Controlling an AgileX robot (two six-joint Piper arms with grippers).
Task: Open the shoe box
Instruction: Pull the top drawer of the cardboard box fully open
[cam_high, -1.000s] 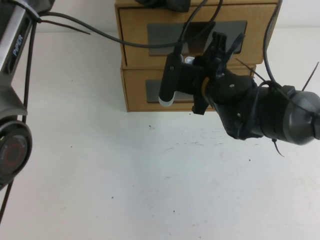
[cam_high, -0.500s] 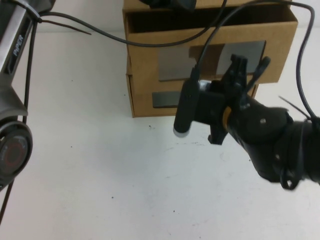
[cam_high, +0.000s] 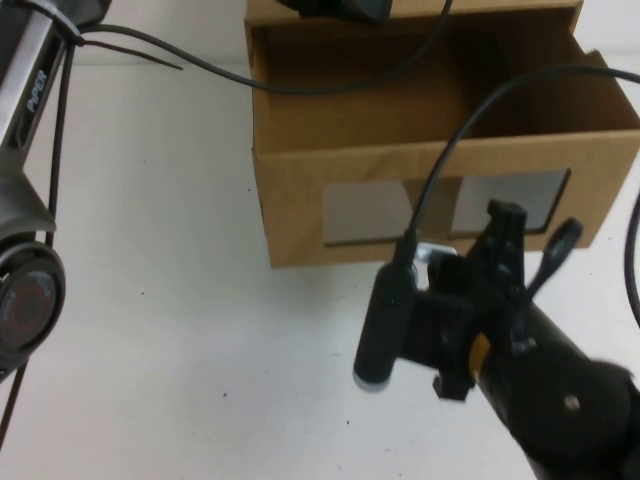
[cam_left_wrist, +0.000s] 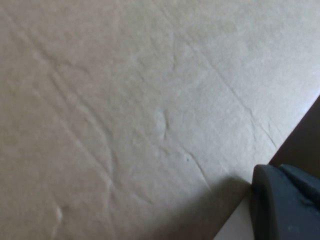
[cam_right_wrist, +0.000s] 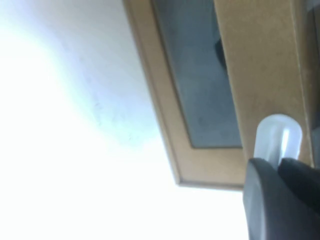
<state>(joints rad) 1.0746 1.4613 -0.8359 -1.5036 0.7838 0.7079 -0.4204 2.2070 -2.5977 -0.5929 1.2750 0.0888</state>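
The brown cardboard shoe box (cam_high: 300, 200) stands at the far middle of the table. Its drawer is slid out toward me, and the hollow inside (cam_high: 400, 110) shows. The drawer's front panel (cam_right_wrist: 265, 75) has grey windows (cam_high: 365, 212). My right gripper (cam_high: 440, 258) is at the lower edge of that front, shut on a translucent white pull tab (cam_right_wrist: 278, 136). My left gripper (cam_high: 330, 8) is over the box's top at the far edge. Its wrist view is filled with cardboard (cam_left_wrist: 125, 110), with one dark finger (cam_left_wrist: 285, 200) at the edge.
White tabletop (cam_high: 180, 330) spreads to the left and in front of the box. The left arm's base (cam_high: 25, 290) stands at the left edge. Black cables (cam_high: 300, 88) cross over the open drawer.
The right gripper has pulled back toward me and the drawer has slid out with it, from nearly closed to well open. It now hides the lower box front.
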